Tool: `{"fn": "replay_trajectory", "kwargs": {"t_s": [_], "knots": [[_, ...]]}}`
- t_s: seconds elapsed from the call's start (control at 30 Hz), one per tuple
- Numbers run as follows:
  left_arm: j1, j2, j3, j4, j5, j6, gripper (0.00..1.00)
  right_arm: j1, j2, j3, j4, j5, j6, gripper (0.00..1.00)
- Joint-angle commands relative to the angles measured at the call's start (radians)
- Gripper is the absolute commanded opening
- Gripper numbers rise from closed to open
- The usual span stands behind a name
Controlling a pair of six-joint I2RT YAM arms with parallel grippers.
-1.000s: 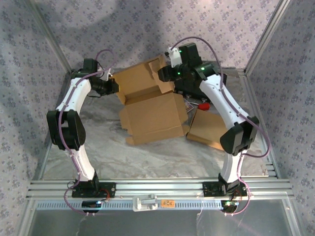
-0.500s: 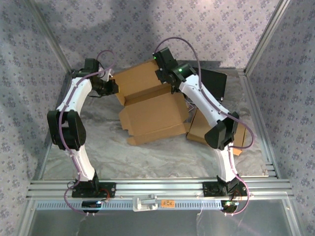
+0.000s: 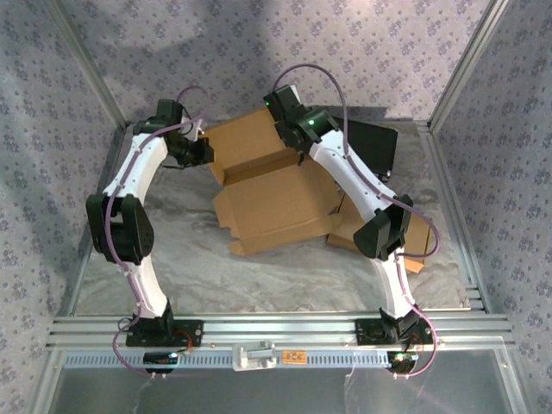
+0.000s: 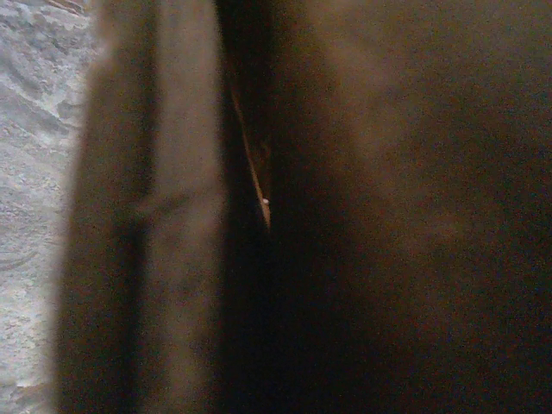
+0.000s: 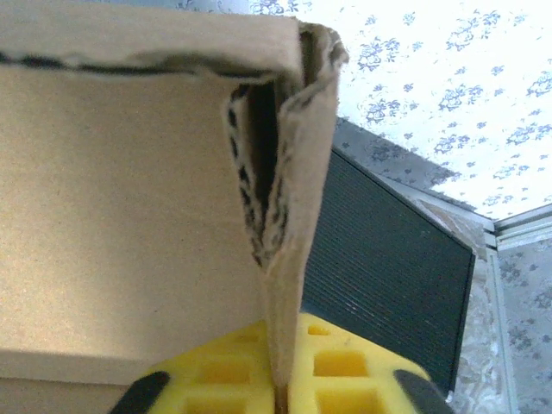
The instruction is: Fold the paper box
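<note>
Folding the brown corrugated cardboard box (image 3: 276,207), far-middle on the crinkled silver counter (image 3: 259,276), by its raised far flap (image 3: 246,142).
Clenched on the flap's left edge with left jaws, on its right corner with right jaws; best swung together, evenly, for a straight crease.

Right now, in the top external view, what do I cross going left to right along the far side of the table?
left gripper → brown cardboard box → black ribbed panel

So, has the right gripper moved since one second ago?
Yes. The right gripper turned and closed on the cardboard box's raised flap.
</note>
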Motion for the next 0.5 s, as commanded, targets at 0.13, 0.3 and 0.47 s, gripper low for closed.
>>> {"fn": "replay_trajectory", "kwargs": {"t_s": [0.13, 0.3, 0.47], "knots": [[-0.01, 0.015, 0.046, -0.039, 0.0, -0.001, 0.0, -0.017, 0.033, 0.036, -0.056, -0.082, 0.052, 0.11], [-0.011, 0.011, 0.047, -0.062, -0.046, -0.01, 0.0, -0.014, 0.048, 0.022, -0.076, -0.057, 0.108, 0.0], [-0.011, -0.01, -0.002, -0.045, -0.127, -0.036, 0.0, -0.004, 0.034, -0.089, -0.058, -0.098, 0.282, 0.0]]}}
